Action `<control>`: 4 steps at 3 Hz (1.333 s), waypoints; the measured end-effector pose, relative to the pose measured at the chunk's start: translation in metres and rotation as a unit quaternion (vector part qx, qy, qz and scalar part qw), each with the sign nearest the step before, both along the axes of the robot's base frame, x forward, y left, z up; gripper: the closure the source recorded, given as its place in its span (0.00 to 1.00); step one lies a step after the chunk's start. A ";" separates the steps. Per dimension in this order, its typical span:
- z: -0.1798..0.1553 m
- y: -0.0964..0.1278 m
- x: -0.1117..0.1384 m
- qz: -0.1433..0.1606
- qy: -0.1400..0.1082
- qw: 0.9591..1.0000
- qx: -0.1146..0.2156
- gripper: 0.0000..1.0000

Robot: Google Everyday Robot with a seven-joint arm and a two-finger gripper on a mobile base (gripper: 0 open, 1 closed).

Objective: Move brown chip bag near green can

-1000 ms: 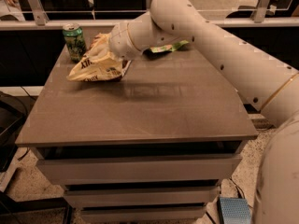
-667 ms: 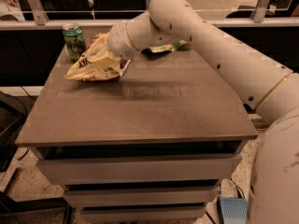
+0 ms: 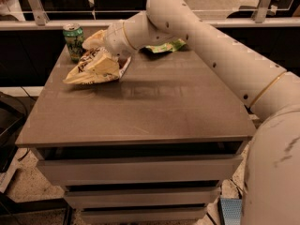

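Note:
The brown chip bag (image 3: 95,69) is crinkled, with a dark centre and pale yellow ends. It lies tilted at the table's far left corner. My gripper (image 3: 100,46) is at the bag's upper end and is opening, with the bag's lower end near the table top. The green can (image 3: 74,42) stands upright just left of and behind the bag, a small gap from it. My white arm reaches in from the right across the back of the table.
The brown table (image 3: 154,111) has drawers below its front edge. A smaller green chip bag (image 3: 165,46) lies at the back behind my arm. A railing and dark panels run behind the table.
The gripper and the brown chip bag have shifted slightly to the left, toward the green can. The can and the green chip bag have not moved.

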State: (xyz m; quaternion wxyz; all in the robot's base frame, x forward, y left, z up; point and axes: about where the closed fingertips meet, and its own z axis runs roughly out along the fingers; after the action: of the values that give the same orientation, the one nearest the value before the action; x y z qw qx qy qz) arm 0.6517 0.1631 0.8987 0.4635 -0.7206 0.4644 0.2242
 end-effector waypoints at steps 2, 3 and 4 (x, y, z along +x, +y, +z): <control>0.020 -0.022 0.000 -0.020 0.005 1.000 0.008 0.00; 0.045 -0.073 -0.012 -0.073 0.005 0.997 0.001 0.00; 0.067 -0.137 -0.042 -0.137 0.006 0.990 -0.019 0.00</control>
State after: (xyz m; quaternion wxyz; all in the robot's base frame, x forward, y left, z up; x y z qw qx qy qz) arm 0.6099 0.0257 0.9659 0.4733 -0.6580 0.5652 0.1539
